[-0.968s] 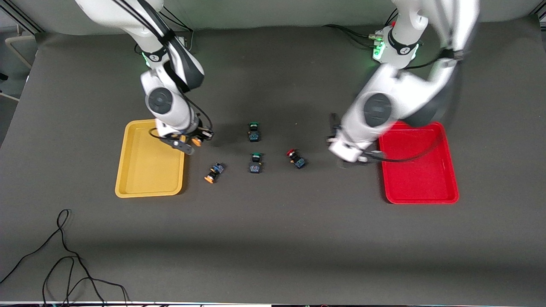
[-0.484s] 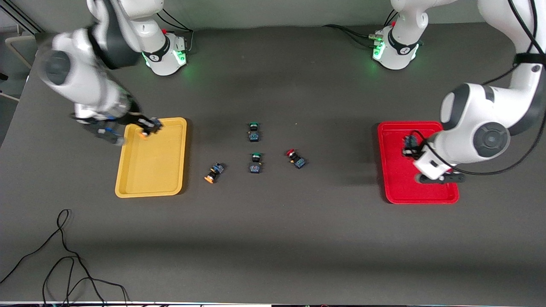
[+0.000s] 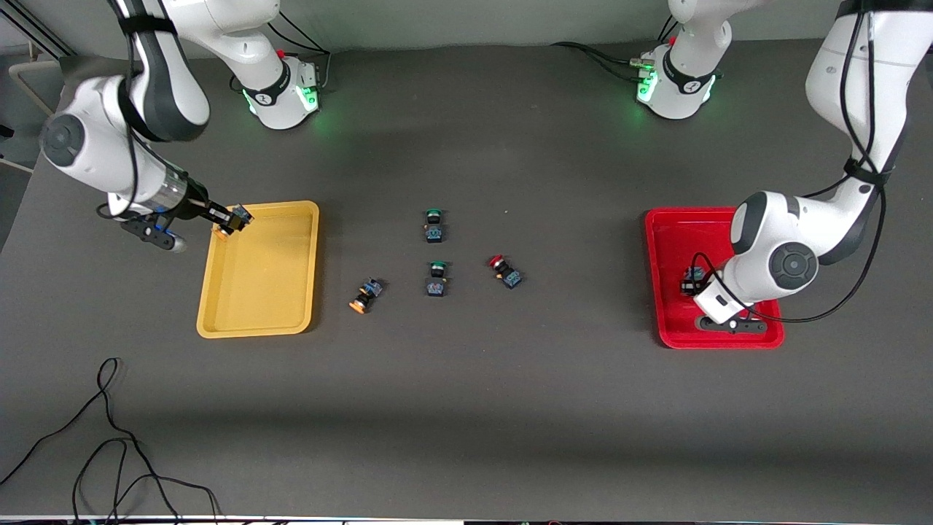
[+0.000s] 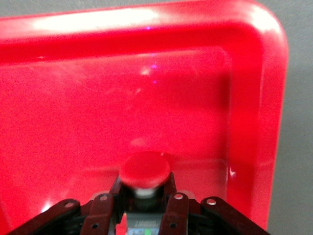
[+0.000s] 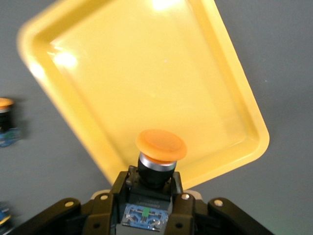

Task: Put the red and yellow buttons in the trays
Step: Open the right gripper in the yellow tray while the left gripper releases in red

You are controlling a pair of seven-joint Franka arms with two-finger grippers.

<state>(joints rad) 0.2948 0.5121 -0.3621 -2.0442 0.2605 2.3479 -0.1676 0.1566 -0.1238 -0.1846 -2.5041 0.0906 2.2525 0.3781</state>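
Note:
My right gripper (image 3: 228, 218) is shut on an orange-yellow-capped button (image 5: 161, 145) and holds it over the rim of the yellow tray (image 3: 255, 284), at the corner nearest the right arm's base. The tray fills about half of the right wrist view (image 5: 146, 73). My left gripper (image 3: 691, 282) is shut on a red-capped button (image 4: 145, 170) low over the red tray (image 3: 692, 233), which fills the left wrist view (image 4: 122, 88). A second orange-yellow button (image 3: 362, 297) and a second red button (image 3: 504, 270) lie on the table between the trays.
Two green-capped buttons (image 3: 434, 224) (image 3: 436, 278) lie in the middle of the table, between the loose orange-yellow and red ones. A black cable (image 3: 109, 445) curls near the table's front edge at the right arm's end.
The right gripper carried its button across the yellow tray to the corner rim. The left gripper swung from beside the red tray to over it and came down low inside it.

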